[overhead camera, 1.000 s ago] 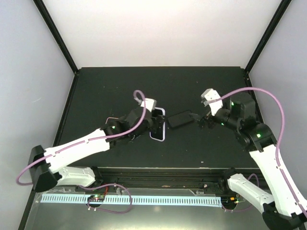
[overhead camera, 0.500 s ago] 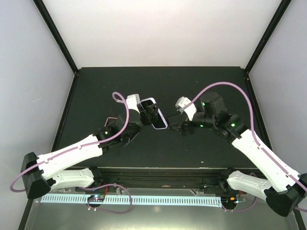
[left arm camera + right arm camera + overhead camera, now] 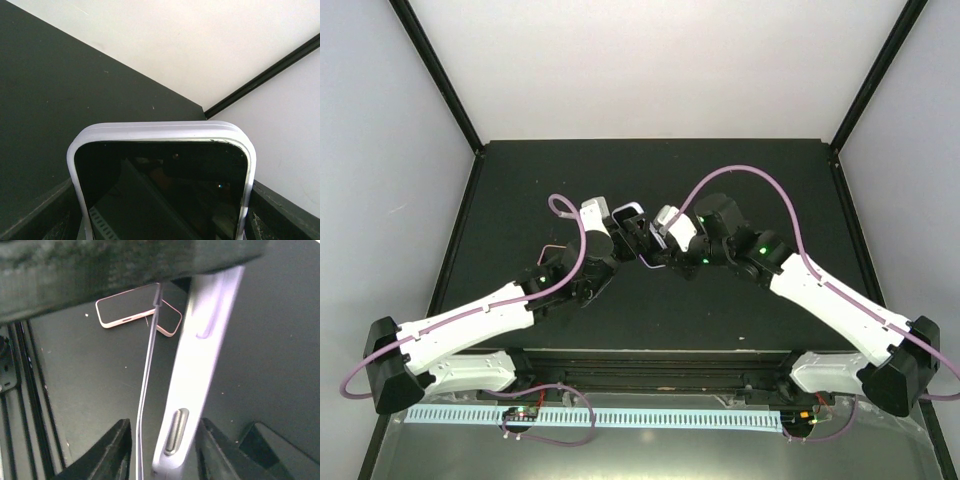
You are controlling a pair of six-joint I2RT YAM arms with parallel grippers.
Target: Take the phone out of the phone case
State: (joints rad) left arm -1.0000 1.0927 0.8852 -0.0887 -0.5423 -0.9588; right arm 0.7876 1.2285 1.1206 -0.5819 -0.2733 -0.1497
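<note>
Between jaws of right gripper: lavender phone case edge-on, phone seated inside, not yet out. Case lifted off table, clamped across its width by my left gripper. Whether right jaws bite side rail, cannot tell. Step: getting purchase on case. Next: pinch rim, peel it off phone while left holds.
</note>
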